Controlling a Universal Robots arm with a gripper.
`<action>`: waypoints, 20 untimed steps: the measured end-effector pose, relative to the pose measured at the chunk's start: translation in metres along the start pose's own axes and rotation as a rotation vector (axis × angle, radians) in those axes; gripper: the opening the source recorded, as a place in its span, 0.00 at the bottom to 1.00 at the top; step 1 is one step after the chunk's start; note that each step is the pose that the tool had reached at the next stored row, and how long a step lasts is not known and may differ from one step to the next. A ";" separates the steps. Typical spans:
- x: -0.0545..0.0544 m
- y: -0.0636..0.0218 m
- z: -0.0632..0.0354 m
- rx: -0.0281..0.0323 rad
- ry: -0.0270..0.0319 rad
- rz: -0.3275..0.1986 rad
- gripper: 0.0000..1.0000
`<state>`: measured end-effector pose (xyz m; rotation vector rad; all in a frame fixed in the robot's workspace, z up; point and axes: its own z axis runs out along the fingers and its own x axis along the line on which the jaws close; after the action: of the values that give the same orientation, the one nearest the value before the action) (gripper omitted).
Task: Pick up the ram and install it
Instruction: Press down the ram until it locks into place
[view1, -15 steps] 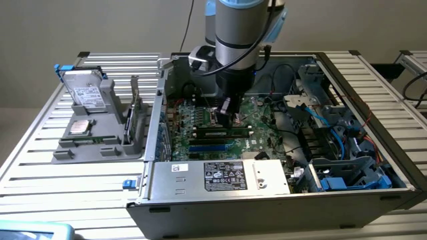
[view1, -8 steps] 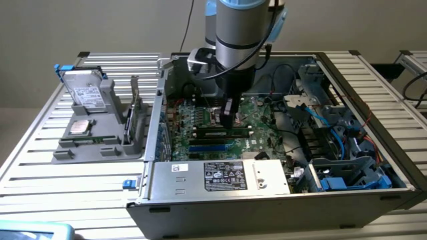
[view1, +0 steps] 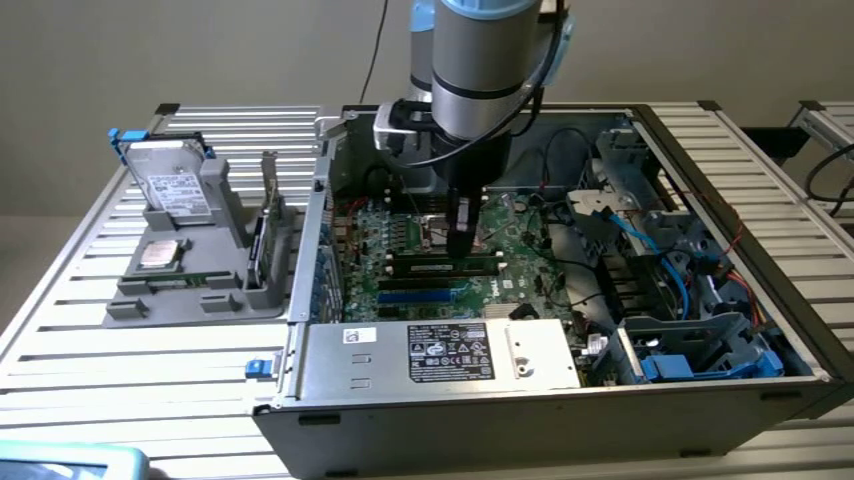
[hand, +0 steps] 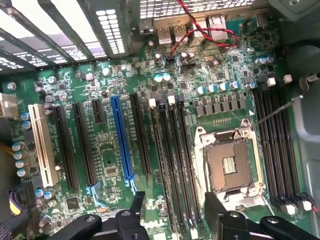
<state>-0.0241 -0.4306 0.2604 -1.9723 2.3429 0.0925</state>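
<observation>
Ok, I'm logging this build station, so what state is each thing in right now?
gripper: open, holding nothing.
ram: in a slot of the motherboard, not held; whether it is latched cannot be told.
processor socket: empty.
computer case: open, side panel off.
processor chip: lying flat on the grey holder.
hard drive: propped on edge in the holder.

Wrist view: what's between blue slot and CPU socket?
Wrist view: several long black slots side by side, between the blue slot and the CPU socket.

A slatted metal table (view1: 80, 330) carries an open computer case (view1: 534, 400) and a grey holder tray (view1: 200, 290).
</observation>
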 end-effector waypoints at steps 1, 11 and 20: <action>0.000 0.0000 0.0000 -0.0018 -0.0001 -0.018 0.59; -0.006 0.0009 0.0005 -0.0119 -0.0003 -0.122 0.59; -0.013 0.0023 0.0012 -0.0141 -0.0005 -0.144 0.20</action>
<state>-0.0241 -0.4172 0.2604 -2.1398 2.1970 0.1008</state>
